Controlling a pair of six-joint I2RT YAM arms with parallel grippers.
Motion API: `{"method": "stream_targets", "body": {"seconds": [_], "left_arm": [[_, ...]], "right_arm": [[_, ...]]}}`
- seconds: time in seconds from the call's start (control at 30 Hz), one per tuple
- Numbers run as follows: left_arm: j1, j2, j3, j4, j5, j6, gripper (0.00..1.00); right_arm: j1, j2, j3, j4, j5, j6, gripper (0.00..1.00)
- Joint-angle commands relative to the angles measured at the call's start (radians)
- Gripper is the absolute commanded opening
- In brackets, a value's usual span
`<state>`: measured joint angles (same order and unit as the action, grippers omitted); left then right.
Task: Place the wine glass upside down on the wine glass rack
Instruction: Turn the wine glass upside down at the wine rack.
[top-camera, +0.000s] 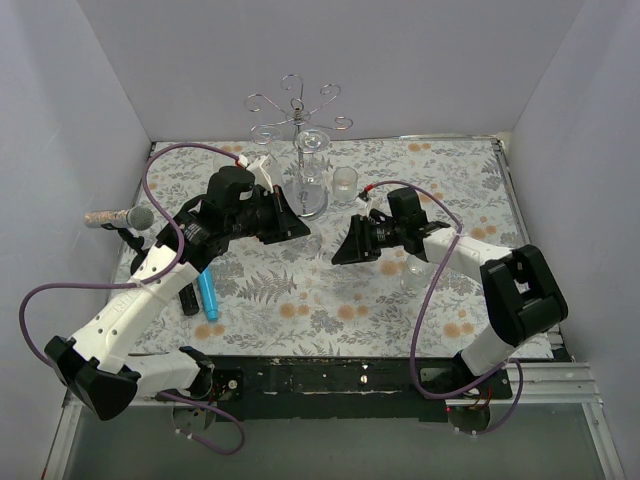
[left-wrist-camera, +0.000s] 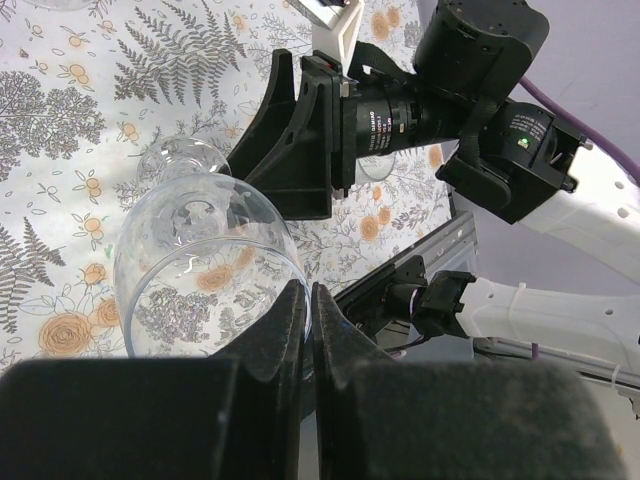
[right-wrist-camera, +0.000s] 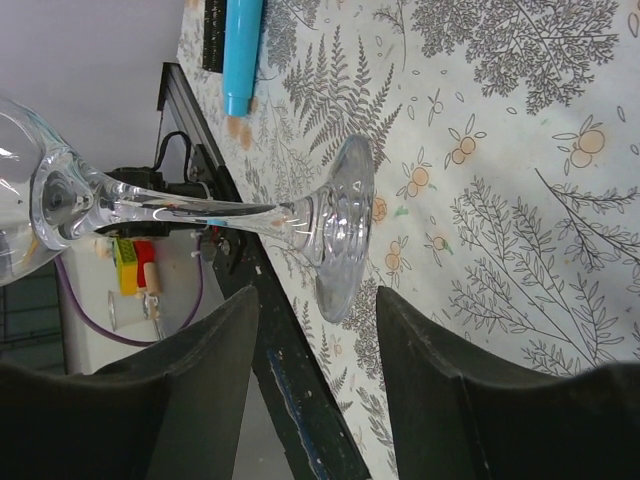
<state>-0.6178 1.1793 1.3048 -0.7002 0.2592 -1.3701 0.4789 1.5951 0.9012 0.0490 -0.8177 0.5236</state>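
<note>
Currently a handover: the wine glass (left-wrist-camera: 200, 260) is pinched at its rim by the left gripper (left-wrist-camera: 308, 310) and held sideways above the table (top-camera: 450, 200), foot toward the right gripper (right-wrist-camera: 318, 340).
Right jaws are set apart astride the foot, with no contact seen. A grip on the stem is judged to be needed next, then rim release and inversion. The wine glass rack (top-camera: 300, 120) stands just behind both wrists, so room is tight there; more is seen toward the near side.
</note>
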Motion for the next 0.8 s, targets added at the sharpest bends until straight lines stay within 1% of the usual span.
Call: {"method": "stream_targets", "body": {"seconds": [0.0, 0.27, 0.3, 0.4, 0.5, 0.53, 0.67, 0.7, 0.73, 0.77], "left_arm": [[-0.005, -0.018, 0.044, 0.062, 0.023, -0.003, 0.00], [-0.003, -0.018, 0.037, 0.065, 0.037, -0.006, 0.00], [-0.005, -0.017, 0.037, 0.064, 0.037, -0.006, 0.00], [-0.005, -0.018, 0.031, 0.061, 0.040, -0.006, 0.00], [-0.005, -0.021, 0.024, 0.061, 0.041, -0.007, 0.00], [-0.005, -0.024, 0.022, 0.062, 0.043, -0.007, 0.00], [-0.005, -0.035, 0.019, 0.061, 0.048, -0.007, 0.00], [-0.005, -0.040, 0.016, 0.059, 0.049, -0.007, 0.03], [-0.005, -0.046, 0.017, 0.057, 0.046, -0.007, 0.08], [-0.005, -0.050, 0.014, 0.054, 0.041, -0.007, 0.17]], "right_arm": [[0.004, 0.015, 0.031, 0.091, -0.055, 0.052, 0.57], [0.004, 0.057, 0.038, 0.127, -0.075, 0.087, 0.47], [0.004, 0.058, 0.033, 0.136, -0.077, 0.092, 0.43], [0.003, 0.049, 0.015, 0.164, -0.071, 0.102, 0.24], [0.000, 0.034, -0.005, 0.195, -0.066, 0.107, 0.03], [-0.002, 0.028, -0.013, 0.206, -0.066, 0.111, 0.01], [-0.013, 0.003, -0.027, 0.212, -0.058, 0.101, 0.01], [-0.016, -0.004, -0.030, 0.212, -0.055, 0.095, 0.01], [-0.020, -0.010, -0.036, 0.210, -0.052, 0.092, 0.01], [-0.022, -0.020, -0.039, 0.210, -0.048, 0.082, 0.01]]}}
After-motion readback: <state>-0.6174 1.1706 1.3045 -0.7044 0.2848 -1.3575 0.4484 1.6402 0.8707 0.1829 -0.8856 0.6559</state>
